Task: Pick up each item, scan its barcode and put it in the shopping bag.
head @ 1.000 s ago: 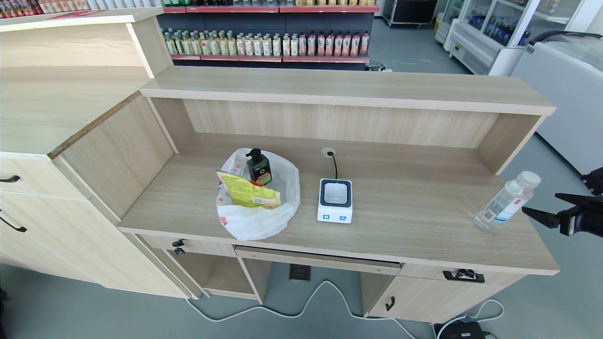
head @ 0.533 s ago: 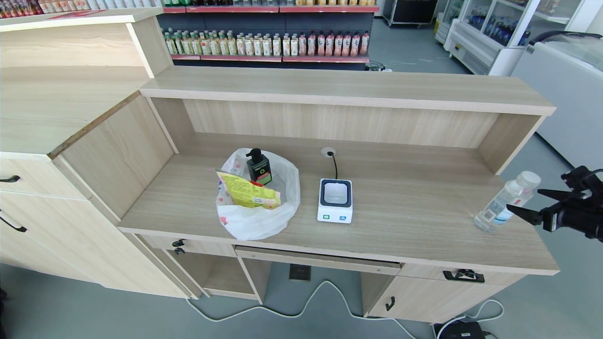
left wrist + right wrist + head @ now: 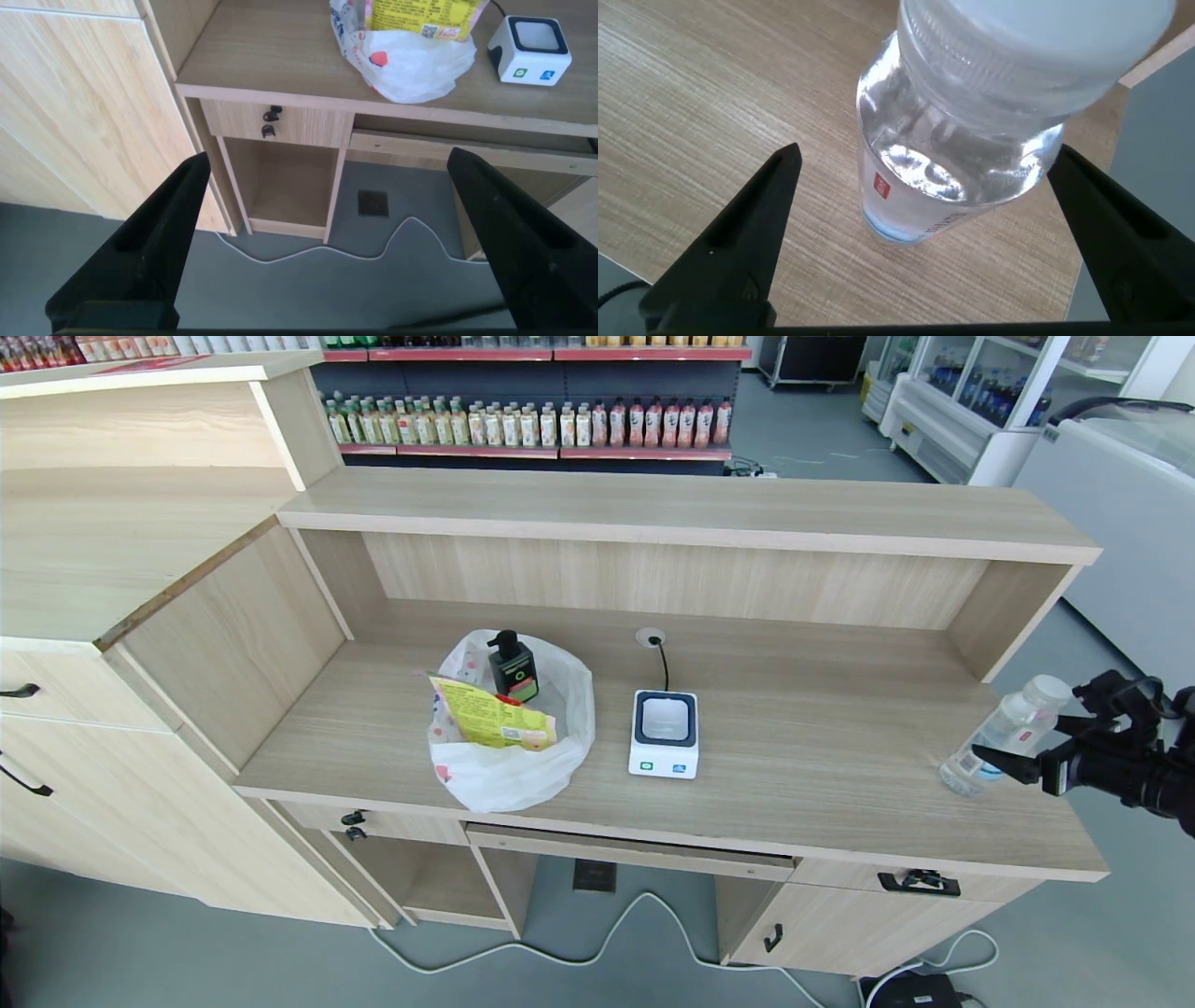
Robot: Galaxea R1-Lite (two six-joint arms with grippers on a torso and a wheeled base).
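A clear water bottle [image 3: 1004, 733] with a white cap stands near the right end of the wooden counter [image 3: 822, 747]. My right gripper [image 3: 1022, 739] is open at the bottle's height, one finger on each side of it. In the right wrist view the bottle [image 3: 971, 177] sits between the spread fingers of the right gripper [image 3: 926, 159], and no contact is visible. The white shopping bag [image 3: 509, 747] lies on the counter's left part, holding a black pump bottle [image 3: 513, 668] and a yellow snack pack [image 3: 490, 714]. My left gripper [image 3: 329, 159] hangs open and empty, high in front of the counter's left end.
A white barcode scanner [image 3: 664, 733] with a black cable sits mid-counter, right of the bag. A raised shelf [image 3: 681, 509] runs along the counter's back, with side walls at both ends. The left wrist view shows the bag [image 3: 411, 56] and scanner [image 3: 533, 49] above an open cubby [image 3: 285, 187].
My right gripper has moved left from beyond the counter's edge, and its open fingers now straddle the water bottle. The bottle, the bag and the scanner have stayed put.
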